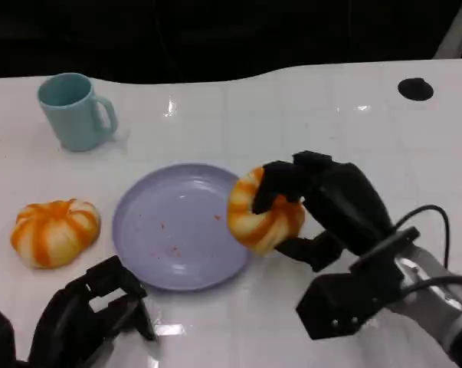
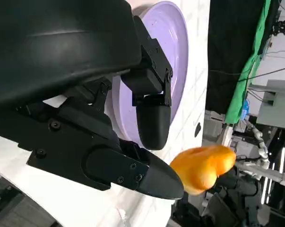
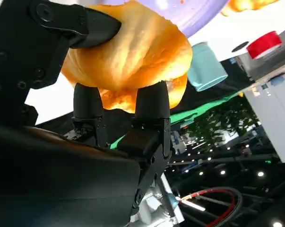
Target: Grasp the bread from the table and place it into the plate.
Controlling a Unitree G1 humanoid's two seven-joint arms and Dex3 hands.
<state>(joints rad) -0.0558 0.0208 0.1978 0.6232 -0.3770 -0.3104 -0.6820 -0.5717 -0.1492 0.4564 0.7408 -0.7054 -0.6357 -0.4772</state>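
Head view has the right hand [image 1: 322, 211] with fingers clamped on the bread [image 1: 263, 211], raised over the plate [image 1: 177, 226] rim. I'd shift inward before releasing. Left hand [image 1: 89, 314] idle, fingers apart.

The plate [image 1: 173, 230] sits mid-frame on the table [image 1: 307, 115]. A mug [image 1: 73, 111] stands upper left, a bread [image 1: 54, 231] lies left of the plate, and another bread [image 1: 263, 212] hangs over the plate's right rim.

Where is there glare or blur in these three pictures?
Head view: small bright glare spots on the white table; edges soft. Left wrist view: the held bread is blurred, the left hand sharp. Right wrist view: the background lamps are blurred.
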